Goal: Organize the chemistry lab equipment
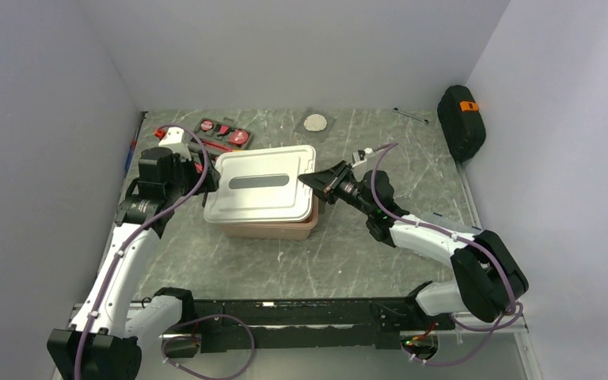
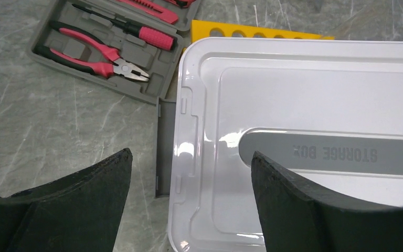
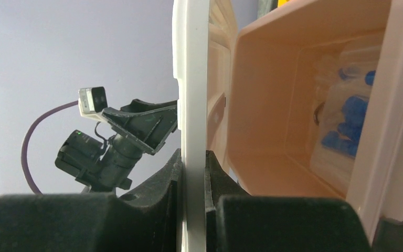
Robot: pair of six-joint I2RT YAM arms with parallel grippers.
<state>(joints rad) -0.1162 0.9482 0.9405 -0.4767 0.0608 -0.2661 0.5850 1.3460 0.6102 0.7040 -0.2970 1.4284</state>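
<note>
A white lid marked "STORAGE BOX" lies over a pale pink storage box. My right gripper is shut on the lid's right edge and holds that edge raised off the box. Inside the box lies the clear bag of blue-capped tubes. My left gripper is open and empty, straddling the lid's left edge; it also shows in the top view. The yellow test-tube rack lies just behind the lid. The safety glasses and wooden clamps are out of view.
The open red-and-black tool kit lies at the back left, touching the box area. A small clear bag with a white disc lies at the back. A black case leans on the right wall.
</note>
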